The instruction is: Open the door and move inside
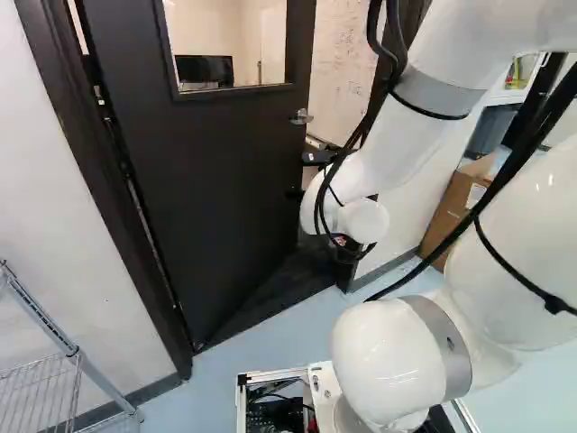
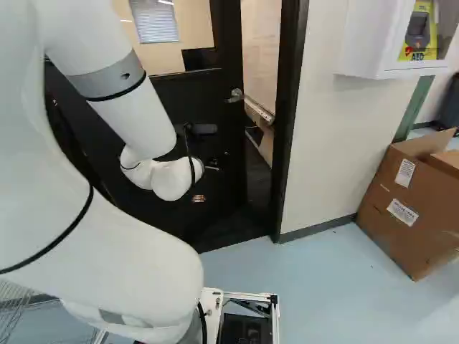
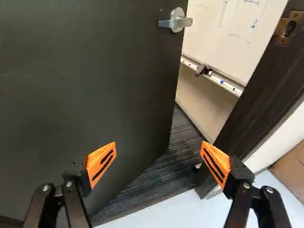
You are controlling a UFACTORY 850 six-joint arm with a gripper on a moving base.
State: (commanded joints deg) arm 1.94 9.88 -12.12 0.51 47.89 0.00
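Arm (image 2: 133, 269); strike plate (image 3: 282, 32), wrist view only

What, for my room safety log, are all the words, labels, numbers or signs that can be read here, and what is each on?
"AED", on the yellow sign in the white wall box.
Too small to read: two white labels, on the cardboard box.
Too faint or small to read: handwriting, on the whiteboard past the door.
None that I can see: the door.
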